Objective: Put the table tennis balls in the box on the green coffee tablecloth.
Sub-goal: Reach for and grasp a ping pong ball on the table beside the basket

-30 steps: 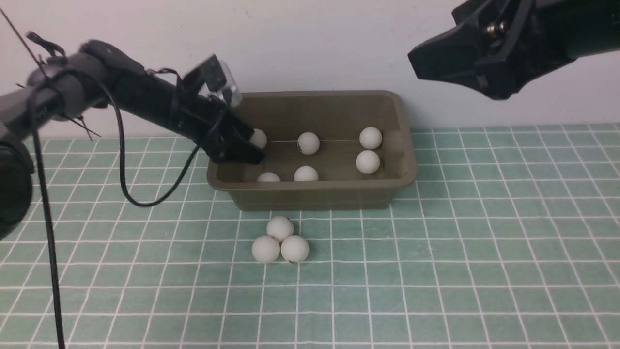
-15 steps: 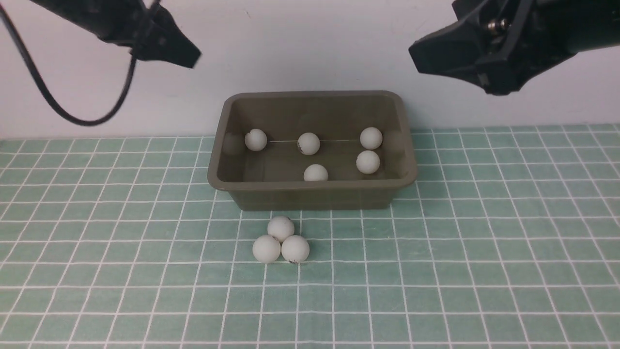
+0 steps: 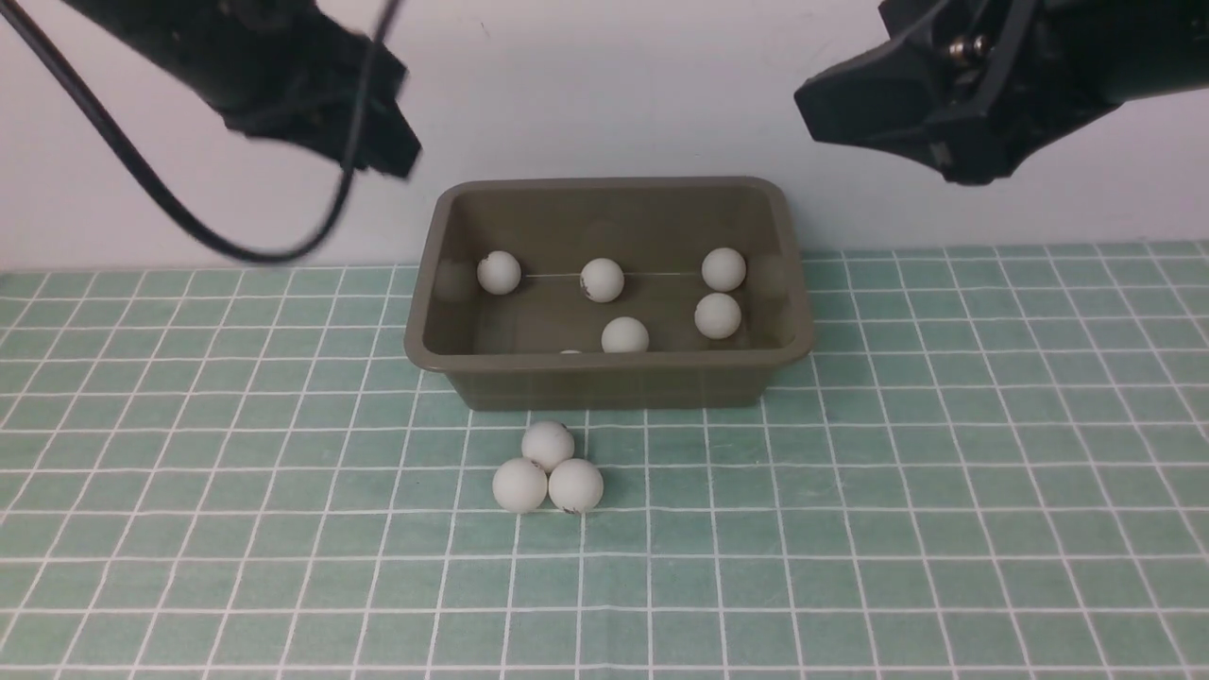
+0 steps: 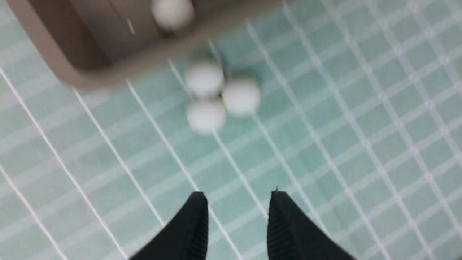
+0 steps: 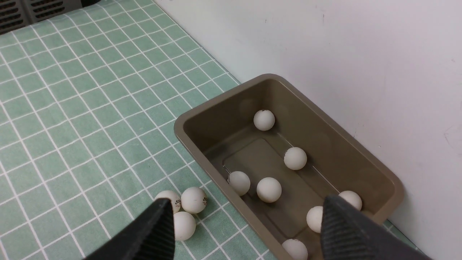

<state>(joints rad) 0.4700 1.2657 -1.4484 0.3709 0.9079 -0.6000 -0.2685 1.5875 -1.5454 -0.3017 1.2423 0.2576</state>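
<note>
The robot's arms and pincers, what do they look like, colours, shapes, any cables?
Both arms are matte black. The left pincer has two tapered black fingers with finely ribbed inner faces. A thin black cable hangs in a loop from the left arm. The right pincer has two broader black wedge-shaped fingers. A silver screw head shows on the right arm's angular black housing.

A plain, pale wall (image 3: 604, 85) is seen behind the work area, marked with a few faint scuffs and small dark specks. In the right wrist view, a dark grey panel with slotted vents (image 5: 32, 11) is seen at the cloth's far corner.
</note>
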